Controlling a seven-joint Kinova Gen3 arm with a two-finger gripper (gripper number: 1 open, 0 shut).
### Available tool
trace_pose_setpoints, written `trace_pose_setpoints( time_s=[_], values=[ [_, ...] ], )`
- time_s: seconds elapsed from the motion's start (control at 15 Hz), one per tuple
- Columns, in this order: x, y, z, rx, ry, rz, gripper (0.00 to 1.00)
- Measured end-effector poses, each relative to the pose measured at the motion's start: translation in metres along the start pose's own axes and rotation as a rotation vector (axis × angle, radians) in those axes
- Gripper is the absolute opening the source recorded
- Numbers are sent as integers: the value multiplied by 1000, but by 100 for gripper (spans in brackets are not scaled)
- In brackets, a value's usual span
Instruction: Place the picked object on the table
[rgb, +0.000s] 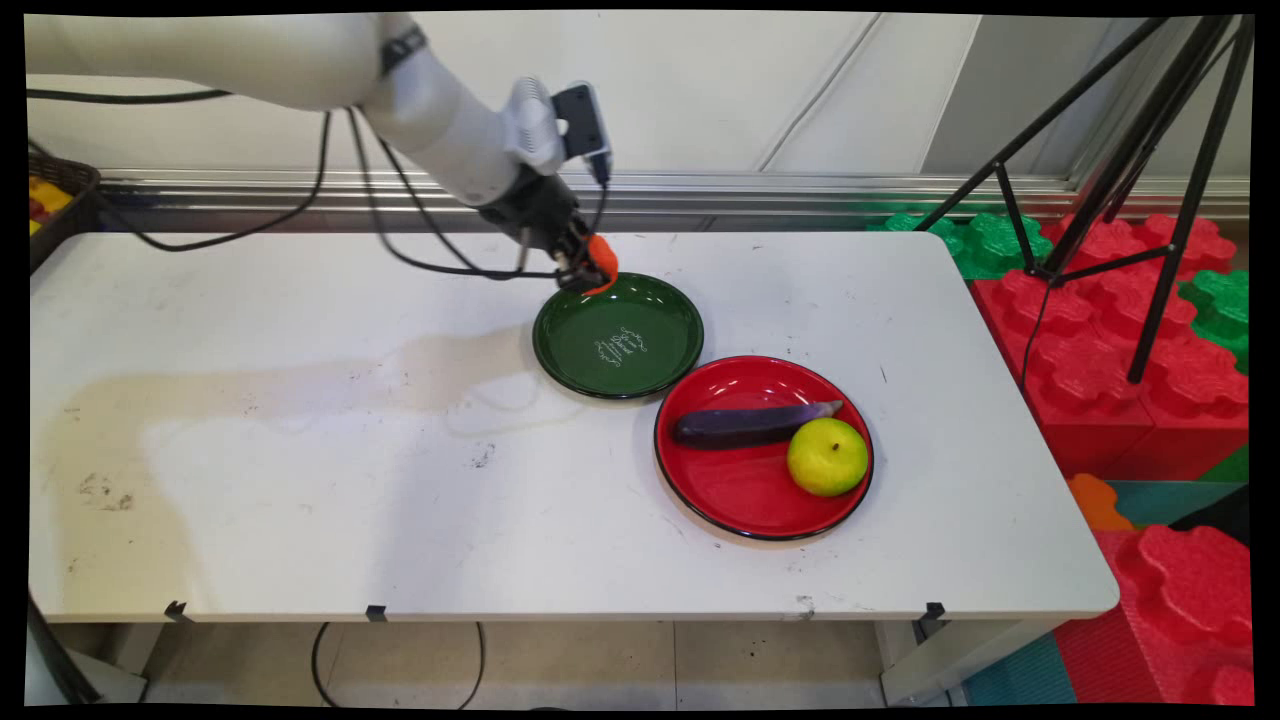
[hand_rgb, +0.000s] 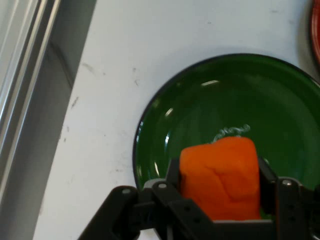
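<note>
My gripper (rgb: 590, 272) is shut on an orange block-shaped object (rgb: 602, 262), held well above a green plate (rgb: 560, 345). In the hand view the orange object (hand_rgb: 221, 177) sits clamped between the two black fingers (hand_rgb: 172, 175), with the green plate (hand_rgb: 200, 115) right beneath it. The green plate has nothing lying in it and a small white print at its centre. Near right of it stands a red plate (rgb: 740, 495) with a purple eggplant (rgb: 750, 424) and a yellow-green round fruit (rgb: 827, 456) in it.
Black cables (rgb: 400, 215) hang from the arm over the table's far side. A dark basket (rgb: 60, 195) sits at the far left corner. A black tripod (rgb: 1130, 180) and red and green foam blocks (rgb: 1120, 340) stand right of the table.
</note>
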Motion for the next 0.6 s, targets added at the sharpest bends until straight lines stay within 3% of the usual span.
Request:
trace_pose_setpoints(
  time_s=[0.33, 0.6],
  values=[
    [-20, 21, -43, -71, 10, 81, 0],
    [-30, 44, -54, -115, -3, 86, 0]
  ],
)
